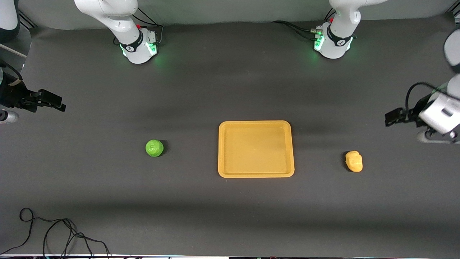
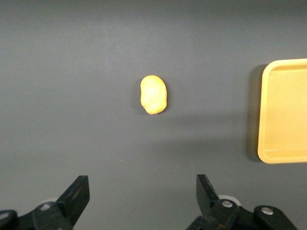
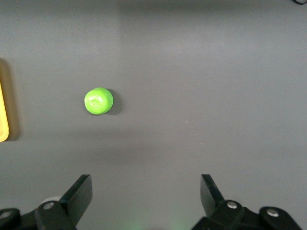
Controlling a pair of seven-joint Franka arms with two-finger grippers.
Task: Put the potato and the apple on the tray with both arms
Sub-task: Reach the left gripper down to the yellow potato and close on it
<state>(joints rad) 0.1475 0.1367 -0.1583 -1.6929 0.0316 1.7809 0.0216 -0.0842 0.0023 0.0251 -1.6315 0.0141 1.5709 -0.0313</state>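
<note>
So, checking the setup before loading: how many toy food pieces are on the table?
2. The apple lies on the table beside the tray, toward the right arm's end; the potato lies beside the tray toward the left arm's end. Nothing looks hidden.

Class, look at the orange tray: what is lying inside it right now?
Nothing lies in the tray; its whole floor shows bare. The apple and the potato rest on the table beside it, at either end. What the tray covers cannot be seen.

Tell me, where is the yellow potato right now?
The potato lies on the dark table beside the tray, toward the left arm's end, apart from it.
</note>
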